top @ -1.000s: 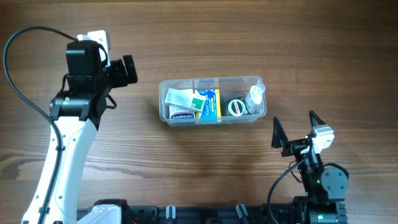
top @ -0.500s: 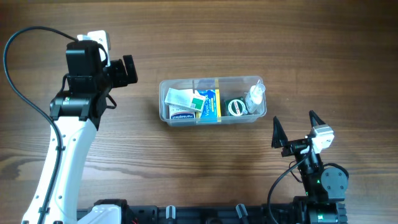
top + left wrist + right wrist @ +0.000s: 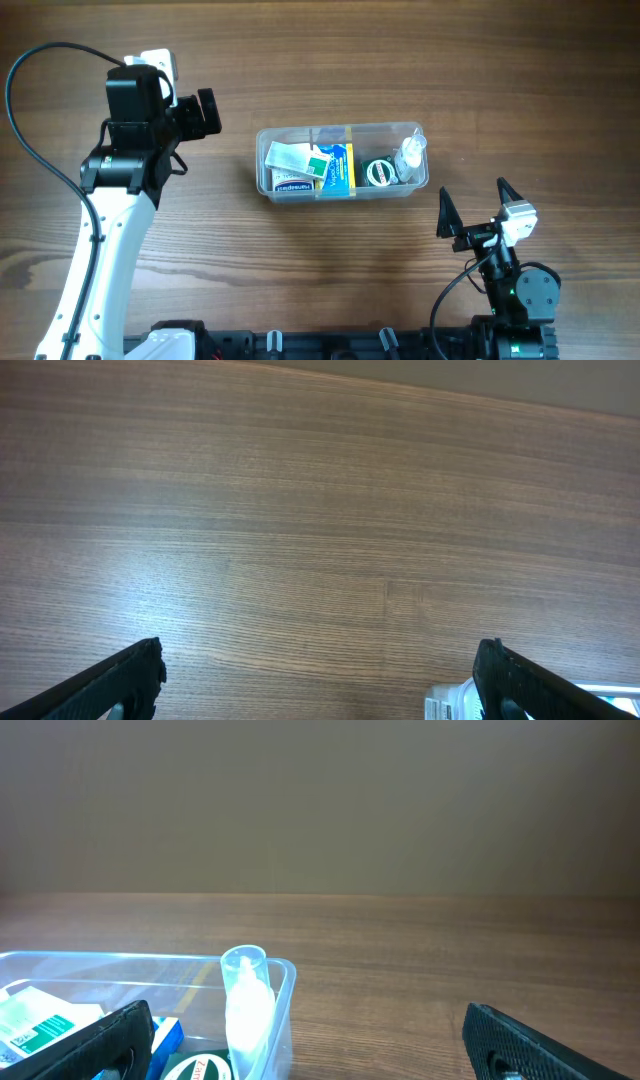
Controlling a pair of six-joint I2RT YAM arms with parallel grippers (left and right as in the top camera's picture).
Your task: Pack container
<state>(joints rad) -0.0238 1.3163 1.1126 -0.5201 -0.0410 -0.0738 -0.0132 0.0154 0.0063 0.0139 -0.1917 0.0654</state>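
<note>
The container (image 3: 262, 172), a clear plastic tub, lies in the middle of the table. In it are white boxes (image 3: 288, 160), a blue and yellow box (image 3: 340, 168), a green box with a round white label and a small clear bottle (image 3: 410, 152) leaning in the right end. My left gripper (image 3: 207, 112) is open, to the left of the tub, with nothing between its fingers (image 3: 125, 682). A corner of the container (image 3: 448, 706) shows by its right finger. Near the front right, my right gripper (image 3: 476, 205) stands open and empty, facing the container (image 3: 120, 958) and the bottle (image 3: 245, 1010).
A black cable (image 3: 30, 110) loops from the left arm over the table's left side. The arm bases and a black rail (image 3: 330, 345) run along the front edge. Bare wood (image 3: 300, 510) lies in front of the left gripper.
</note>
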